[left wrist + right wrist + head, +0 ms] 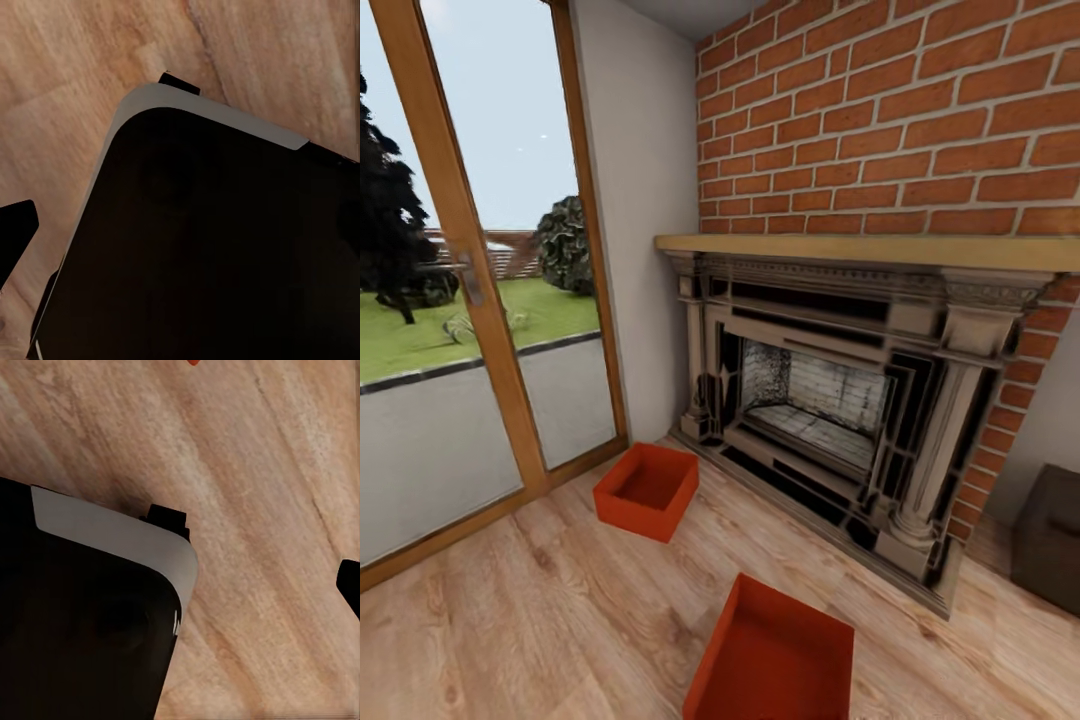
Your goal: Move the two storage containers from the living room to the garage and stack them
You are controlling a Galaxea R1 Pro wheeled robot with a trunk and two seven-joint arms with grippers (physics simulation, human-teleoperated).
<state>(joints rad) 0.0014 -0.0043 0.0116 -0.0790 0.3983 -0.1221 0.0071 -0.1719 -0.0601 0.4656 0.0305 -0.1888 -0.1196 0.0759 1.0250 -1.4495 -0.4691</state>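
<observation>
Living room, wood plank floor [510,620]: two orange-red bins, far bin [647,490] by fireplace [830,400], near bin [772,655] well apart. Pincer states: both open.

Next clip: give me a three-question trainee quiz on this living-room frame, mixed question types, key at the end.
1. True or false: the far bin sits on the mantel.
2. Which bin lies nearer the glass door? A) the near bin B) the far bin
3. Fill in: both bins rest on the wood ____.

Key: 1 false, since it sits on the planks by the fireplace; 2 B; 3 floor.
</observation>
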